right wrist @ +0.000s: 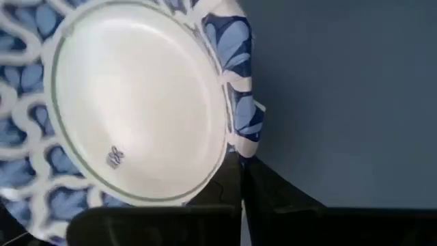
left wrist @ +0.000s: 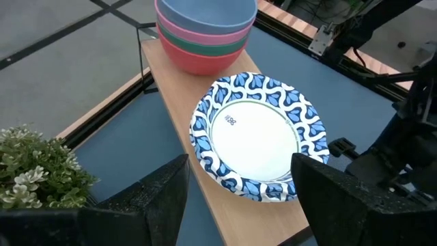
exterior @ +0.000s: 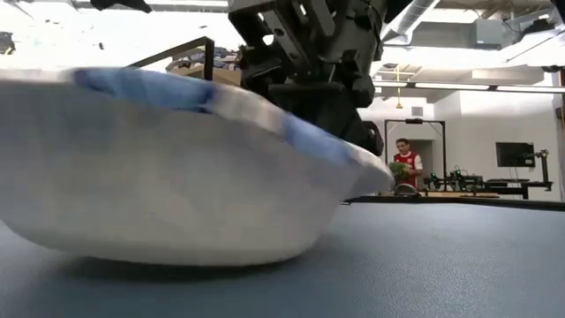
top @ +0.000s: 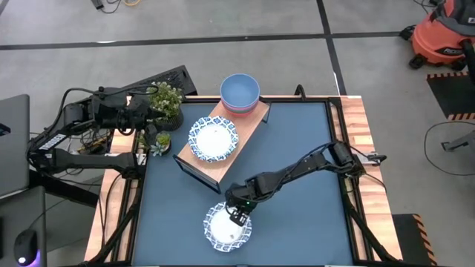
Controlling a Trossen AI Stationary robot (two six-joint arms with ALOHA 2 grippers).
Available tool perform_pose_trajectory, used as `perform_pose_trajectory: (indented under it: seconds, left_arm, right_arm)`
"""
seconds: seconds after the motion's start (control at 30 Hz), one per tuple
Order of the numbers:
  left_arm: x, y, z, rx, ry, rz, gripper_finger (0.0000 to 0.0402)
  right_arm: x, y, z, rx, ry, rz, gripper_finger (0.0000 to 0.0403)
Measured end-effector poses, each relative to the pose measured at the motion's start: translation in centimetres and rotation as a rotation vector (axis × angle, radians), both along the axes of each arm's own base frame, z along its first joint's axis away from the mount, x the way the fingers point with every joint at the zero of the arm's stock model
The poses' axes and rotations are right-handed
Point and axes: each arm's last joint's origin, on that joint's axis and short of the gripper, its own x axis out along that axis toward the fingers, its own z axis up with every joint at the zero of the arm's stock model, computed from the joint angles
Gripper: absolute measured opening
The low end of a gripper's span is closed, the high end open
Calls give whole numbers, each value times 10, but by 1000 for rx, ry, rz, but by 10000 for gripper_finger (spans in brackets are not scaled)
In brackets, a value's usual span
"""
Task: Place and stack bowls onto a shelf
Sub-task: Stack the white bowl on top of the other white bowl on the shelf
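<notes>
White patterned bowl (right wrist: 136, 102) on the tabletop (right wrist: 341, 102), rim pinched between the right gripper's (right wrist: 240, 179) clenched fingers.

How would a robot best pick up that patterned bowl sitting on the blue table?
By its rim. The patterned bowl is wide and shallow, so only the thin flared edge fits between two fingers. Coming from above at the shelf-facing edge looks best, where the right end effector is already shut on the rim.

High view looks straight down; low view, at tabletop level, shares the patterned bowl (top: 228, 228) up close.
</notes>
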Motion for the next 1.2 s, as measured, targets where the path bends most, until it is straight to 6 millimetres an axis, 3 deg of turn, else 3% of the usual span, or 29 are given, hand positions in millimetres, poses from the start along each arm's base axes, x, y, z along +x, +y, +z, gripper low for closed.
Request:
perform_pose_trajectory:
  seconds: [0.1,0.2,0.43,0.6,0.7,0.8,1.0,1.2]
  left_arm:
    - [0,0,0,0,0,0,243]
    - [0,0,0,0,0,0,243]
    - [0,0,0,0,0,0,243]
    - [0,0,0,0,0,0,243]
    - [0,0,0,0,0,0,243]
    - [0,0,0,-1,0,0,243]
    - [0,0,0,-1,0,0,243]
    - [0,0,-1,-2,6,1,243]
  right_arm:
    - [-1,-1,12,-3,1,3,22]
    - [-6,-3,40,-19,12,37,22]
    - [-35,-17,140,-10,-49,73,22]
    - [-62,-60,217,-101,-209,-123,21]
    - [-76,-99,250,-140,-306,-331,22]
    - [-87,-138,271,-180,-379,-509,21]
    - [-87,-198,271,-187,-393,-598,22]
    - [-56,-210,247,-61,-374,-494,21]
